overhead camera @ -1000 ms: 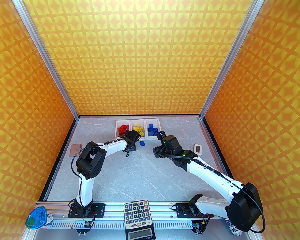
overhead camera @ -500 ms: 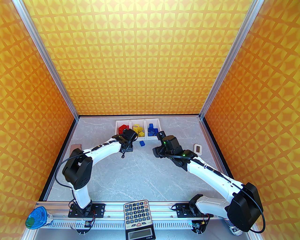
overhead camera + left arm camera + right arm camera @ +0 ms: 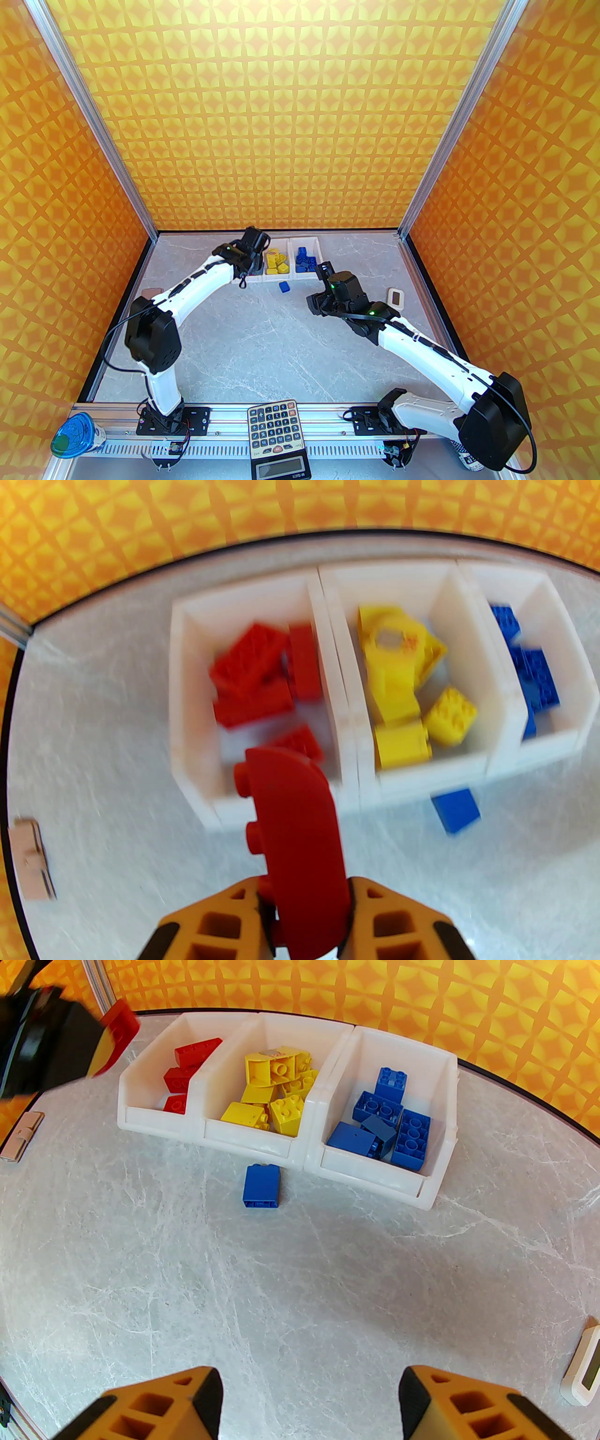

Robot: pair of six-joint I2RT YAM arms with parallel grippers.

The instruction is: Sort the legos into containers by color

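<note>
we grip a curved red brick (image 3: pixel 290 817) in the left gripper (image 3: pixel 304 892) | its long axis points ahead at the red bin (image 3: pixel 185 677), just beyond its tip | right gripper (image 3: pixel 309 1382) spread empty, nearer the blue brick (image 3: pixel 261 1185) on the table (image 3: pixel 300 1278)

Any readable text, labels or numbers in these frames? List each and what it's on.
Nothing reads cleanly.
Calculator: key legends and brand strip too small.
Yellow brick: red print, blurred.
Can beside the right arm's base: print too small.
White device: nothing legible on its screen.
Red brick in left gripper: no marking seen.
</note>
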